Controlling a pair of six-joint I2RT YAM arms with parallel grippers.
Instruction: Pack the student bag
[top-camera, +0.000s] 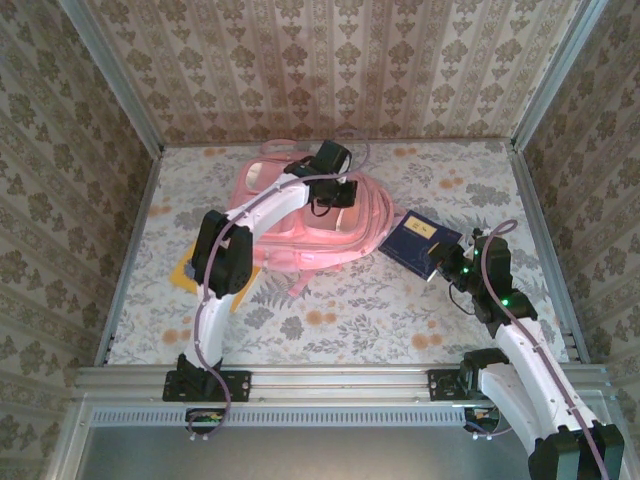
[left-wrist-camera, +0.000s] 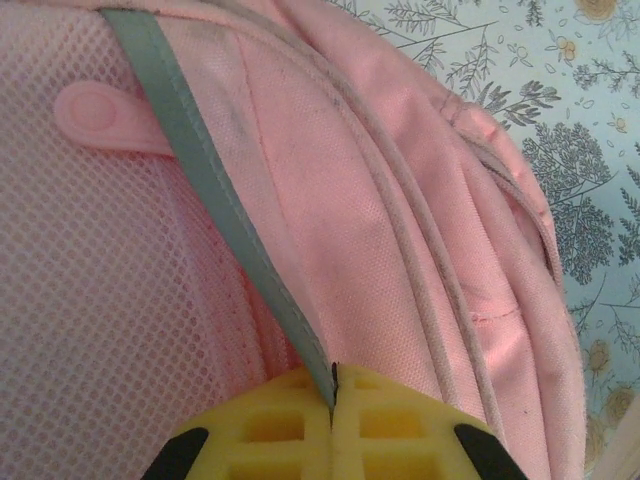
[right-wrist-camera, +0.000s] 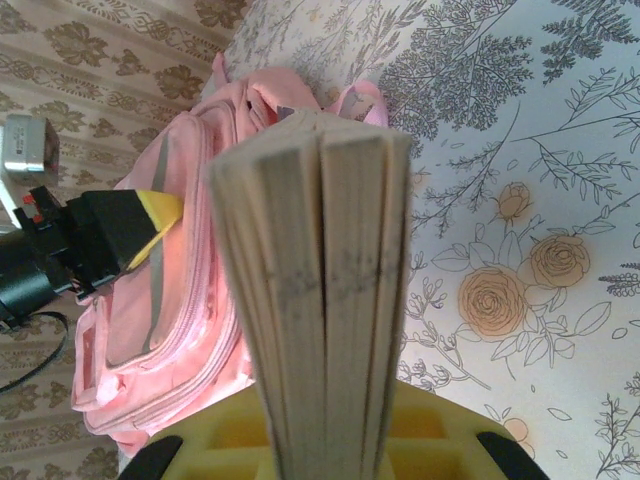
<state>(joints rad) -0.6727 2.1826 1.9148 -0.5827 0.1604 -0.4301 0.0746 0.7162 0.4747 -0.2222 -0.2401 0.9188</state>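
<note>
The student bag (top-camera: 290, 215), a big soft pink backpack, lies flat at the back middle of the table. My left gripper (top-camera: 335, 190) reaches over its right side. In the left wrist view its yellow fingers (left-wrist-camera: 400, 430) are shut on a thin grey strip (left-wrist-camera: 190, 140) sewn down the student bag (left-wrist-camera: 380, 200) beside a mesh pocket. My right gripper (top-camera: 452, 268) is shut on a dark blue book (top-camera: 420, 243) just right of the bag. The right wrist view shows the book's page edges (right-wrist-camera: 320, 280) upright between its yellow fingers (right-wrist-camera: 440, 430), with the bag (right-wrist-camera: 180, 320) beyond on the left.
A flat yellow-orange item (top-camera: 185, 272) lies on the table under the left arm's elbow, left of the bag. Patterned walls close in the table on three sides. Open floral tabletop (top-camera: 340, 315) lies in front of the bag.
</note>
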